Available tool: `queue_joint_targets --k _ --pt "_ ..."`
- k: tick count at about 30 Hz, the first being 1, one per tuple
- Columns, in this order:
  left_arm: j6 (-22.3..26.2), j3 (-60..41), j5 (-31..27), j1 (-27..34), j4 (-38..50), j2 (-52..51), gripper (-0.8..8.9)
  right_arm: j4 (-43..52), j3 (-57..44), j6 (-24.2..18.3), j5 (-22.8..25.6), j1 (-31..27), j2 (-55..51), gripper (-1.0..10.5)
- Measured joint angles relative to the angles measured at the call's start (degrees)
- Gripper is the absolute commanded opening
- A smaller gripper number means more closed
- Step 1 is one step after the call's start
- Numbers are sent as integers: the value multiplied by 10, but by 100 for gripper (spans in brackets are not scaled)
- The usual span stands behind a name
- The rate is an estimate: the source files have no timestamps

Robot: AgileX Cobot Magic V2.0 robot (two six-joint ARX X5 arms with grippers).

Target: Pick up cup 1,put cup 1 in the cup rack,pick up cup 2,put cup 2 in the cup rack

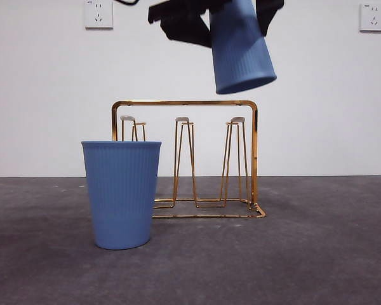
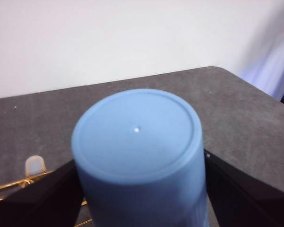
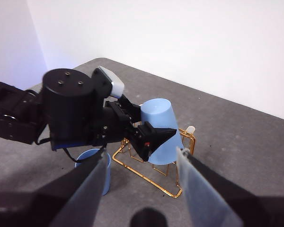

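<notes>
Front view: you have one blue cup (image 1: 240,47) held upside down and tilted, high above the cup rack (image 1: 189,162), roughly over its right-hand prongs. The dark gripper (image 1: 206,16) on it is cut off by the top edge, so this view doesn't show which arm it is. The second cup (image 1: 121,194) stands upright on the table (image 1: 317,254), near the camera and overlapping the rack's left end.

Left wrist view: the left gripper (image 2: 139,189) has its jaws clamped on either side of the inverted cup (image 2: 137,151), base toward the camera. The cup blocks nearly all of the rack; only a white prong tip (image 2: 34,165) and some gold wire show.

Right wrist view: the right gripper (image 3: 142,189) hangs well back with its jaws spread apart, holding nothing. The rack (image 3: 154,165) sits partly behind the left arm.

I judge you're mid-placement of cup 1. Next, level the cup, centre its mouth over a prong and lower. You can't see the mouth or the target prong from the left wrist, so alignment is hard to judge.
</notes>
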Motion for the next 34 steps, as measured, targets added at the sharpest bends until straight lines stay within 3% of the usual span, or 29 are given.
queue_joint_targets --k 34 --pt "-38 4 -59 -13 19 118 -8 -15 0 -15 -30 0 0 249"
